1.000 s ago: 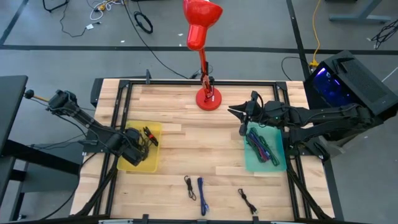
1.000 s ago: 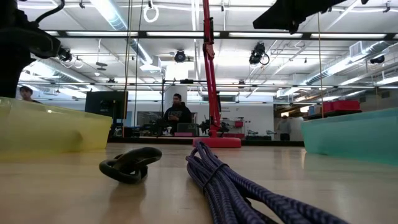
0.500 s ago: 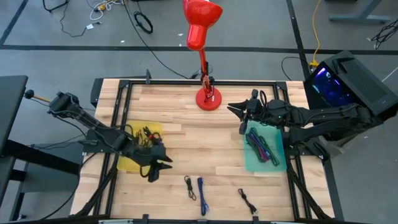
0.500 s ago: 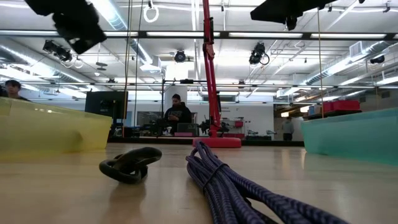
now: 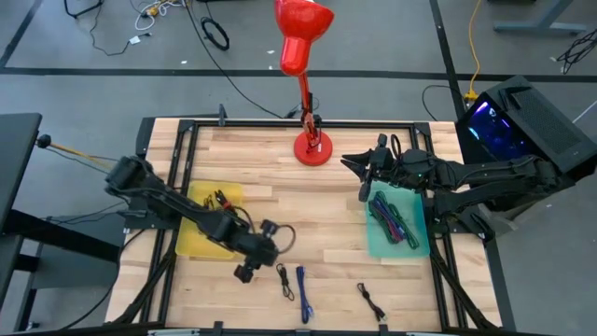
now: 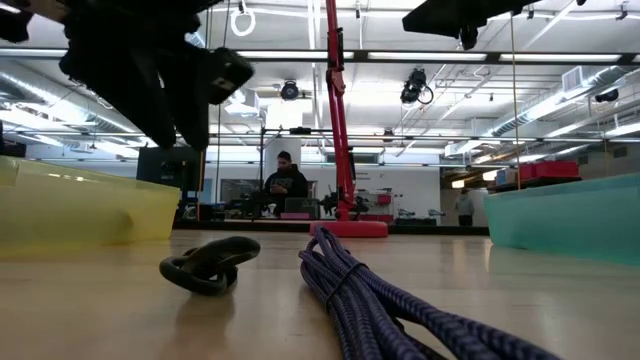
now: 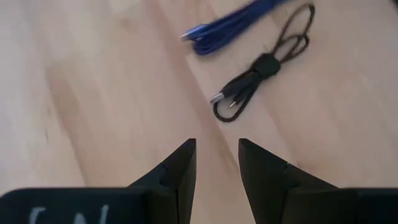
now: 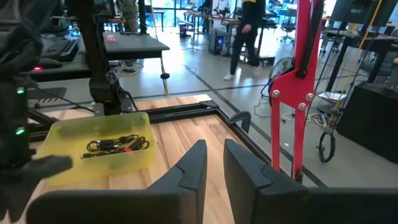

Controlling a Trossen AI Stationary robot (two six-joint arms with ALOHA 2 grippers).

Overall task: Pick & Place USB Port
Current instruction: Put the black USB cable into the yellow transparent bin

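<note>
2 cables (image 7: 261, 64) below left end effector (image 7: 216, 163)

Cables and bins, counted

Three coiled cables lie loose: two black (image 5: 284, 279) (image 5: 371, 301), one blue (image 5: 302, 292). Two plastic bins: one yellow (image 5: 191, 245), one teal (image 5: 378, 243). One red lamp (image 5: 305, 65).

— What carries everything?
— A light wooden slatted table (image 5: 308, 210).
— And on it?
— Red lamp base (image 5: 312, 149) at twelve o'clock, yellow plastic tray (image 5: 196, 245) at nine, teal plastic tray (image 5: 381, 241) at three, black coiled cable (image 5: 284, 280), blue bundled cable (image 5: 302, 293) and another black cable (image 5: 372, 301) at six.
</note>
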